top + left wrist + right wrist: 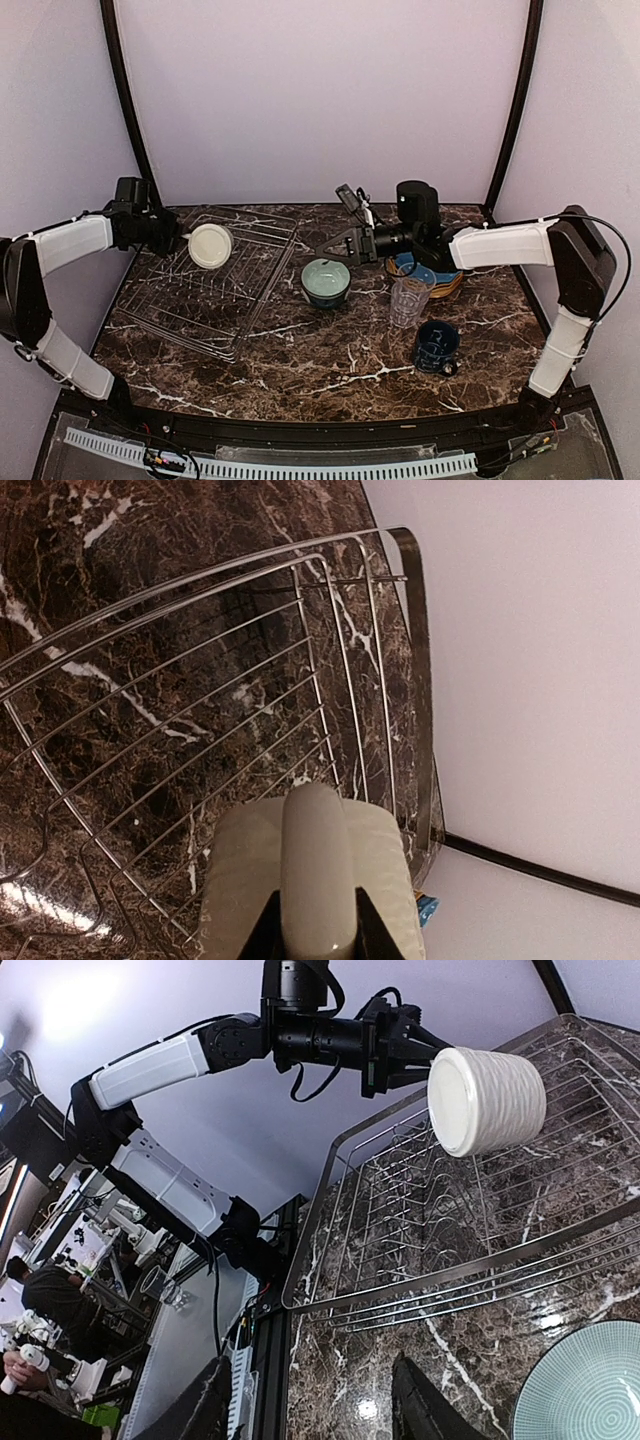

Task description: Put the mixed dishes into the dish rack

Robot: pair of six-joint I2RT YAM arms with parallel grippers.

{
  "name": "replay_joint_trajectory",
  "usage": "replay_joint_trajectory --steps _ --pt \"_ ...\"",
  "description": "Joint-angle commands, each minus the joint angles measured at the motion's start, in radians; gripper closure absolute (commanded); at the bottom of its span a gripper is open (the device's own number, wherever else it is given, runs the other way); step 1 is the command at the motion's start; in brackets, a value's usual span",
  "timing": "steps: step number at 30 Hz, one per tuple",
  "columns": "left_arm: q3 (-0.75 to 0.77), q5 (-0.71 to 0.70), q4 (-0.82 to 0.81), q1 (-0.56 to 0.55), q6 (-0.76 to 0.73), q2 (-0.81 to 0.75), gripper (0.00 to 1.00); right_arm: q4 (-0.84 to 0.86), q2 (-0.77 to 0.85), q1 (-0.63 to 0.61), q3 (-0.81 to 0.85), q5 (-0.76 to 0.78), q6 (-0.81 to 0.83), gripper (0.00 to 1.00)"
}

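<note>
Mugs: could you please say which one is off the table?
The cream mug, held over the dish rack; the dark blue mug stands on the table.

The left gripper [183, 240] holds the cream mug [210, 246] sideways over the dish rack [200, 312].

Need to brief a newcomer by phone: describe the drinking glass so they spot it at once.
On the dark marble table, look right of the silver wire dish rack, past the pale-teal bowl. The clear ribbed glass stands upright between the plate stack behind and the dark blue mug in front. It is the only see-through item.
</note>
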State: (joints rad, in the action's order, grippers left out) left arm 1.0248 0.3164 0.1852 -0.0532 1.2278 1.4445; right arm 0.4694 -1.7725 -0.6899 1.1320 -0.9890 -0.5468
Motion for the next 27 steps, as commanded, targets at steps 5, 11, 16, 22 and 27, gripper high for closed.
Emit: replay_joint_trajectory --steps 5,11,16,22,27 --pt "0.127 -0.011 -0.011 -0.037 0.224 0.153 0.99 0.092 0.033 0.005 -0.032 0.021 -0.046 0.50" --pt "0.172 -0.047 -0.008 -0.073 0.337 0.234 0.99 0.097 0.034 0.004 -0.047 0.031 -0.057 0.50" --pt "0.219 -0.089 0.015 -0.105 0.409 0.292 0.99 0.097 0.029 0.005 -0.045 0.031 -0.065 0.51" --pt "0.212 -0.095 -0.034 -0.106 0.479 0.334 0.91 0.087 0.031 0.004 -0.048 0.031 -0.061 0.52" --pt "0.185 -0.101 -0.110 -0.107 0.536 0.344 0.83 0.069 0.031 0.006 -0.044 0.030 -0.053 0.52"
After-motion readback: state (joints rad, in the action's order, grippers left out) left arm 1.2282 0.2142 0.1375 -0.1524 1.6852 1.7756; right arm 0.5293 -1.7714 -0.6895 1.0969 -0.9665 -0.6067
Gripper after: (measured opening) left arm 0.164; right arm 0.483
